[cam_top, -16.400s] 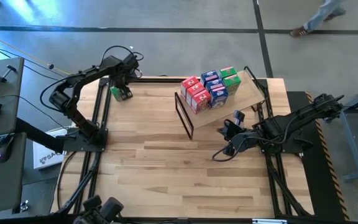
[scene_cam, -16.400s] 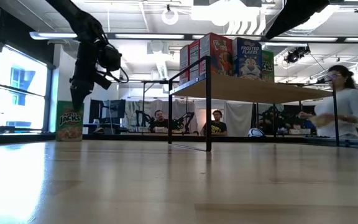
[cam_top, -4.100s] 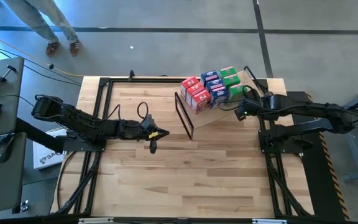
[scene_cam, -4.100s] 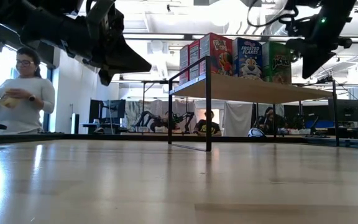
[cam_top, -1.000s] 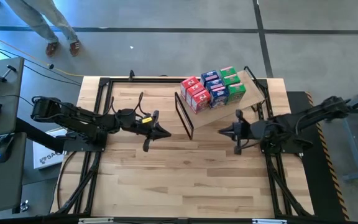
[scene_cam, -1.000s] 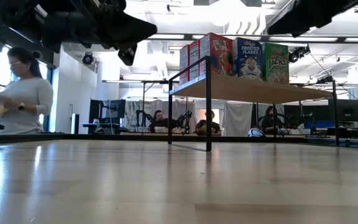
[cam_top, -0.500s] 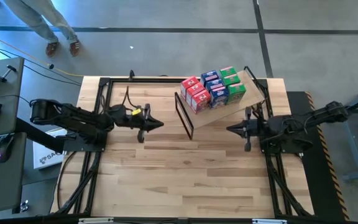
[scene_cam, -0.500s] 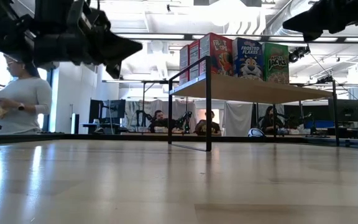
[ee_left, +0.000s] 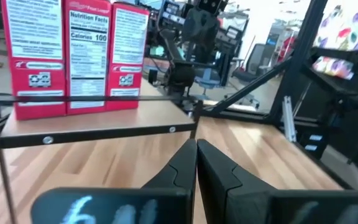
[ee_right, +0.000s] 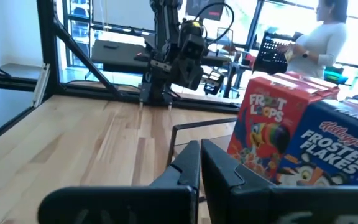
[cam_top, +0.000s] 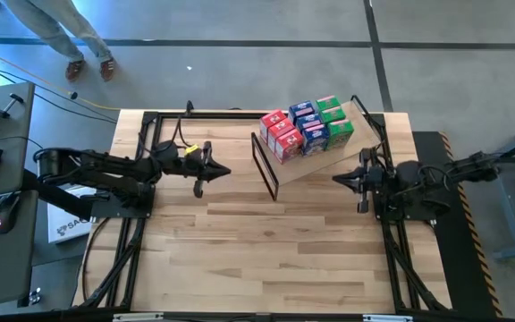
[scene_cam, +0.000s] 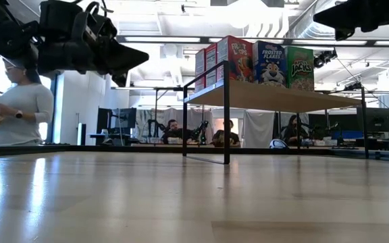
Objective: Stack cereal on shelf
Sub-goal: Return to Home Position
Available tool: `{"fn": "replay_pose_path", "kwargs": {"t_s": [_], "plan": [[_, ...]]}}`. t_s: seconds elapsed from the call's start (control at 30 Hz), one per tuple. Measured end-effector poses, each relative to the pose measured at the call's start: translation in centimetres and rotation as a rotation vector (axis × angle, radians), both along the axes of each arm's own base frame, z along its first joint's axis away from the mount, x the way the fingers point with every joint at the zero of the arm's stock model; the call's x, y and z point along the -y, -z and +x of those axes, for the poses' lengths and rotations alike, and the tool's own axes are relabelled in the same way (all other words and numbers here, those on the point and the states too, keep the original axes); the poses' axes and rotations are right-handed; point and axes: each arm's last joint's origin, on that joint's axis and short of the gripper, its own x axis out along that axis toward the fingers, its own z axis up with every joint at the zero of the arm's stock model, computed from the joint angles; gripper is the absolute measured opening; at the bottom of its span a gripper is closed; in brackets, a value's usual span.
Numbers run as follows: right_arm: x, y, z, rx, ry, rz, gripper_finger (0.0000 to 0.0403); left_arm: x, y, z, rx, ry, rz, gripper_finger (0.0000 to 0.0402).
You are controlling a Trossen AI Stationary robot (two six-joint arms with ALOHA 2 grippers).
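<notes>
Both arms have drawn back toward their own sides of the table [cam_top: 240, 259] since a moment ago. The left gripper [cam_top: 225, 170] now hangs above the left half, and the right gripper [cam_top: 336, 180] hangs beside the shelf [cam_top: 322, 165], toward the right edge. Each has its fingers pressed together with nothing between them. In red, blue and green, the cereal [cam_top: 307, 128] stands in rows on the shelf, toward the table's far right corner.
</notes>
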Motion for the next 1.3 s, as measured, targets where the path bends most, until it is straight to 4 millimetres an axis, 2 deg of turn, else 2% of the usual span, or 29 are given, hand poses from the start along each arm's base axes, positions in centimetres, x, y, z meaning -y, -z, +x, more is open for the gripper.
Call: {"fn": "replay_pose_path", "kwargs": {"t_s": [0.2,0.4,0.5,0.9,1.03,1.23,1.3], "plan": [[0.4,0.0,0.3,0.057,-0.024,0.006,0.0000,-0.4,0.0,-0.3,-0.017,-0.022,0.023,0.0005],[1.3,3.3,0.4,0.115,0.023,0.024,0.0000,-0.4,-0.1,-0.4,-0.012,-0.025,0.031,0.0005],[1.6,4.1,0.1,0.157,0.030,0.035,0.0000,-0.4,-0.1,-0.4,-0.014,-0.025,0.052,0.0005],[2.0,4.7,-1.9,0.190,0.089,0.030,0.0000,-0.3,0.2,-0.5,-0.038,-0.003,0.063,0.0005],[2.1,5.0,-1.8,0.179,0.103,0.040,0.0000,0.2,0.6,-1.9,0.013,-0.007,0.064,0.0005],[2.1,5.8,-1.6,0.190,0.126,0.046,0.0000,0.8,1.8,-5.3,0.089,-0.093,0.008,0.0005],[2.1,5.8,-1.6,0.195,0.126,0.047,0.0000,0.8,1.7,-5.7,0.081,-0.120,-0.005,0.0005]]}}
